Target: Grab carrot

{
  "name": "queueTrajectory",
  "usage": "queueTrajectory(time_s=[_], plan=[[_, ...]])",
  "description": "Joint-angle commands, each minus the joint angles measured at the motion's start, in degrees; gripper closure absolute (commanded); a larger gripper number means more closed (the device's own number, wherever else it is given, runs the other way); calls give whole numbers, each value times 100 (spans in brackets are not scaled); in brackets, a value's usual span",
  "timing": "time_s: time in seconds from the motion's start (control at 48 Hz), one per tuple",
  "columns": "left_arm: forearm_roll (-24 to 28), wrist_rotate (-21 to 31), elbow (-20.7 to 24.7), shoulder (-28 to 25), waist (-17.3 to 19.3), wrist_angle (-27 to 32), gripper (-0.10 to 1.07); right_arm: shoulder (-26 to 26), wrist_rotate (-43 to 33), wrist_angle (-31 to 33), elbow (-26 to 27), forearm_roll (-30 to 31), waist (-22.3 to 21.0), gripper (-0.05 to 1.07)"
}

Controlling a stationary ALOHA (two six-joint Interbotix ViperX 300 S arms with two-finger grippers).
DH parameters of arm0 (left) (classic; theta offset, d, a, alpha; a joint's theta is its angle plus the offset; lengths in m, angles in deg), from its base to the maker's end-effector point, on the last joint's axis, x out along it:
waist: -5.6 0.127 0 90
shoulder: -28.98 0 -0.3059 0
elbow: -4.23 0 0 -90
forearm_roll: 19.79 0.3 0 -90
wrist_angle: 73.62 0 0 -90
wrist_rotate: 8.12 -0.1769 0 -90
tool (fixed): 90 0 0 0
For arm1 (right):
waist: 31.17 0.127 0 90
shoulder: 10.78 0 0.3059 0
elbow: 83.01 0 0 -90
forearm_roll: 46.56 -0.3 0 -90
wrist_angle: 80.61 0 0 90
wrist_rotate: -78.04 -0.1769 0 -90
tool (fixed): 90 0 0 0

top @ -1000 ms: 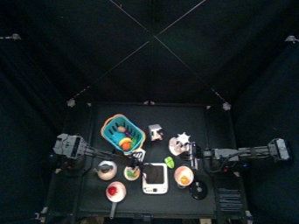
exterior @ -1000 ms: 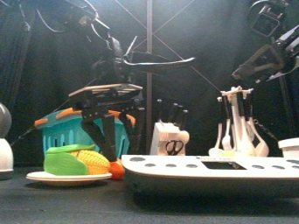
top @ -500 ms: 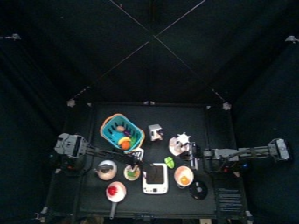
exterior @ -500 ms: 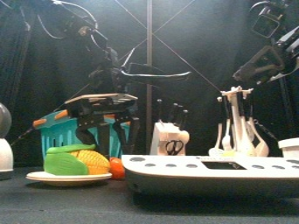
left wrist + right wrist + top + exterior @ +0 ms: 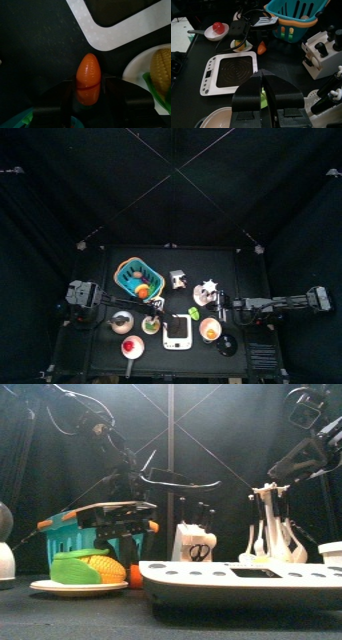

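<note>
Carrot (image 5: 89,79), only one, lies between the left jaws, parted either side; right jaws closed.

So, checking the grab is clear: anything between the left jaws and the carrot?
Nothing: in the left wrist view the carrot already sits between the left gripper's open jaws.

We see small black table (image 5: 94,318), crowded. Carrot (image 5: 89,75) flat on tabletop, butt end between left jaws, tip pointing away from them. White rectangular device (image 5: 127,22) just past carrot tip. Pale plate (image 5: 143,65) with corn beside one left jaw. Teal basket (image 5: 296,14) and white rack (image 5: 323,52) well ahead of right jaws.
</note>
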Motion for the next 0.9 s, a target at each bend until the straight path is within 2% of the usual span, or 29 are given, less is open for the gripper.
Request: queueTrajectory(time_s=[0.0,0.396,0.562,0.708,0.875], plan=[[-18,9,70,44,26,-9,40,-18,0,-26,79,-9,-9,102],[-53,35,97,431,-44,-18,42,-18,0,44,114,-9,-18,102],[-185,44,105,703,-44,-211,42,-18,0,44,114,-18,-9,102],[-308,53,70,949,-53,-562,43,-18,0,44,114,-9,-9,102],[-492,53,-158,1310,-53,-1266,43,-18,0,44,114,-18,-9,102]])
